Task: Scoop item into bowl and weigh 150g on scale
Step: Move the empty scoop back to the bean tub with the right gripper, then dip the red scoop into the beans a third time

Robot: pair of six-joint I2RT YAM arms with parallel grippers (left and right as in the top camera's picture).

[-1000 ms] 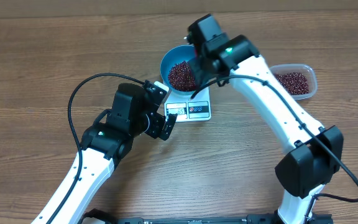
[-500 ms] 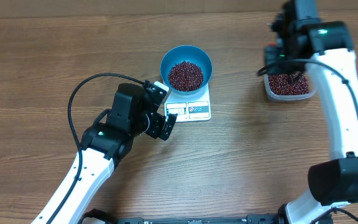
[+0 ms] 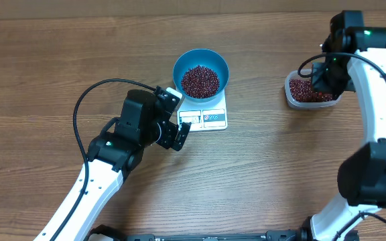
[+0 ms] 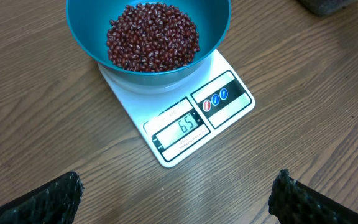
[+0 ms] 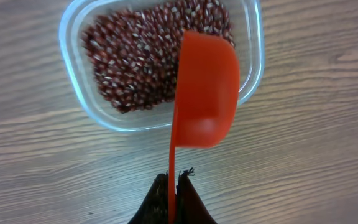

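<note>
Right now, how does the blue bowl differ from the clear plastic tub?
The bowl is round and opaque blue; the tub is clear and rounded-rectangular. The bowl sits on the white scale; the tub rests directly on the table. The right pincer holds an orange scoop above the tub; nothing hangs over the bowl. Both hold dark red beans.

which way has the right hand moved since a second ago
Yes. The right hand swung rightward in the overhead view, from over the blue bowl to over the clear tub, gripping the red scoop.
</note>
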